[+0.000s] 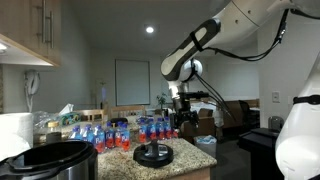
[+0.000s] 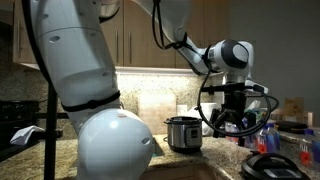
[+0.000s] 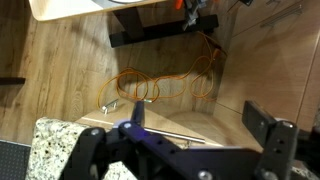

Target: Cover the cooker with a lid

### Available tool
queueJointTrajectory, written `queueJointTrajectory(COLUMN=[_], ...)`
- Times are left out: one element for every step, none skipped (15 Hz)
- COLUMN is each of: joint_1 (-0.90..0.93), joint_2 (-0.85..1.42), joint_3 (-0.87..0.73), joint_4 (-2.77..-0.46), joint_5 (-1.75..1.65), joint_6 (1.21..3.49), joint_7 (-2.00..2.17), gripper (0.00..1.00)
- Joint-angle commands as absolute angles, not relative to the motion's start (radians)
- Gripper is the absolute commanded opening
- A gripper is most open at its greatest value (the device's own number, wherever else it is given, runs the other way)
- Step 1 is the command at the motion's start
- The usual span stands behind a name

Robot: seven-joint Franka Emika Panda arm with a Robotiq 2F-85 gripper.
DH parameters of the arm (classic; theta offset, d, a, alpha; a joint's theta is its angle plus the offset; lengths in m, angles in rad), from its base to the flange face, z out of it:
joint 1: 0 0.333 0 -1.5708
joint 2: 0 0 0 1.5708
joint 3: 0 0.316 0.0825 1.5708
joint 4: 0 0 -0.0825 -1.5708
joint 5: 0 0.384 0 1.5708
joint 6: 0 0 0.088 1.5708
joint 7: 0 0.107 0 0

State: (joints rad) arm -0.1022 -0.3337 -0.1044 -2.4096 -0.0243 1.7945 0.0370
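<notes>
The cooker (image 1: 57, 161), a silver-steel pot with a wide black rim, stands uncovered on the granite counter. It also shows in an exterior view (image 2: 184, 133). The black round lid (image 1: 153, 154) with its central knob lies flat on the counter, apart from the cooker; it shows at the frame's lower edge in an exterior view (image 2: 272, 165). My gripper (image 1: 186, 123) hangs in the air above and slightly beyond the lid (image 2: 232, 122). In the wrist view the gripper (image 3: 200, 125) is open and empty; neither cooker nor lid shows there.
Several blue and red bottles (image 1: 120, 133) stand in a cluster on the counter behind the lid. The wrist view looks past the counter corner (image 3: 55, 150) to a wooden floor with an orange cable (image 3: 140, 88). Wall cabinets (image 1: 30, 30) hang above the cooker.
</notes>
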Motion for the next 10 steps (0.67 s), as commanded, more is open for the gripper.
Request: queueJointTrajectory(joint_1=[-0.108, -0.108, -0.107, -0.105, -0.104, -0.104, -0.106, -0.108, -0.111, -0.116], joint_2=[-0.323, -0.301, -0.267, -0.238, -0.202, -0.171, -0.132, -0.092, -0.043, 0.006], joint_3=[-0.139, -0.150, -0.167, -0.183, -0.198, -0.209, -0.216, -0.220, -0.222, -0.221], joint_4=[-2.408, -2.388, -2.355, -2.326, -2.286, -2.252, -2.207, -2.163, -2.109, -2.057], joint_5=[0.105, 0.148, 0.201, 0.254, 0.311, 0.365, 0.404, 0.439, 0.462, 0.485], joint_6=[1.921, 1.958, 1.982, 2.012, 2.037, 2.069, 2.092, 2.115, 2.119, 2.123], joint_7=[0.033, 0.026, 0.013, 0.000, -0.009, -0.016, -0.023, -0.029, -0.028, -0.024], gripper=[1.00, 1.00, 1.00, 1.00, 1.00, 1.00, 1.00, 1.00, 1.00, 1.00])
